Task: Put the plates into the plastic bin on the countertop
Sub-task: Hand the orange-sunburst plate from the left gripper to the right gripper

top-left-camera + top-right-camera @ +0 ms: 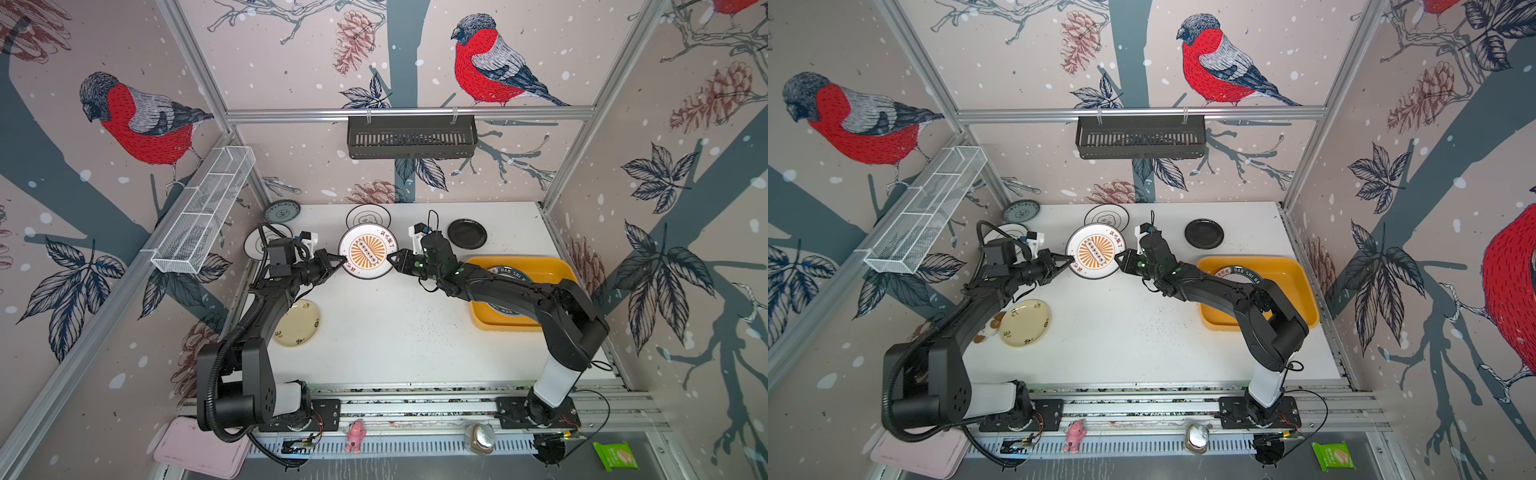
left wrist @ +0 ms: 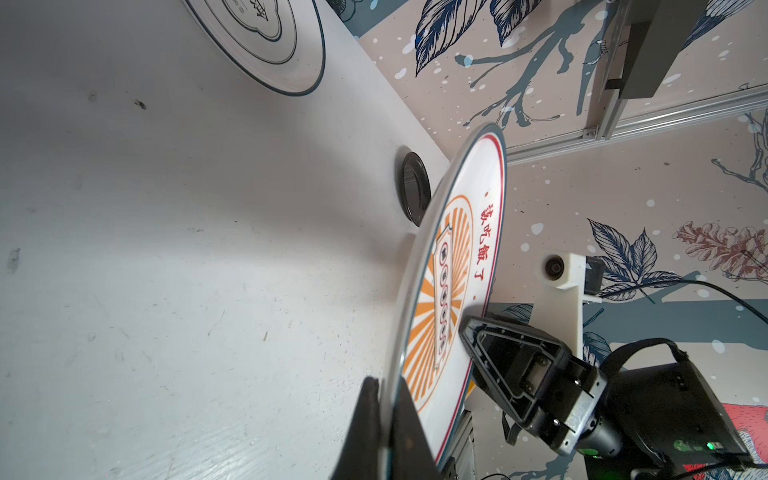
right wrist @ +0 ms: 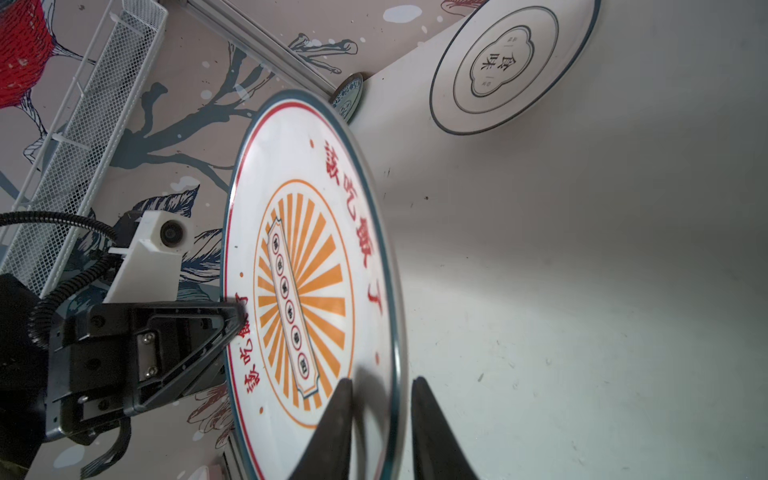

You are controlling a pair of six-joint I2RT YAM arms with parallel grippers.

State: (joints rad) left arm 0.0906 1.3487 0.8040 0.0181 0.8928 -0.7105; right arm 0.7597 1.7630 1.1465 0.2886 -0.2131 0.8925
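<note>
The white plate with an orange sunburst (image 1: pixel 365 254) (image 1: pixel 1096 250) hangs tilted above the countertop (image 1: pixel 395 324) between both arms. My left gripper (image 1: pixel 343 261) (image 2: pixel 386 380) is shut on its left rim. My right gripper (image 1: pixel 390 257) (image 3: pixel 382 380) straddles the opposite rim, open, with a narrow gap on each side. The yellow-orange plastic bin (image 1: pixel 557 266) at the right holds a plate with a dark lettered rim (image 1: pixel 505 272), partly hidden by my right arm. Other plates lie flat: black (image 1: pixel 467 233), flower-outline (image 1: pixel 368 216), grey-teal (image 1: pixel 282 210), cream (image 1: pixel 297 323).
Another white plate (image 1: pixel 253 243) lies partly under my left arm. A black slotted basket (image 1: pixel 411 137) hangs on the back wall and a white wire basket (image 1: pixel 203 208) on the left wall. A pink flat tray (image 1: pixel 199 449) lies below the front rail.
</note>
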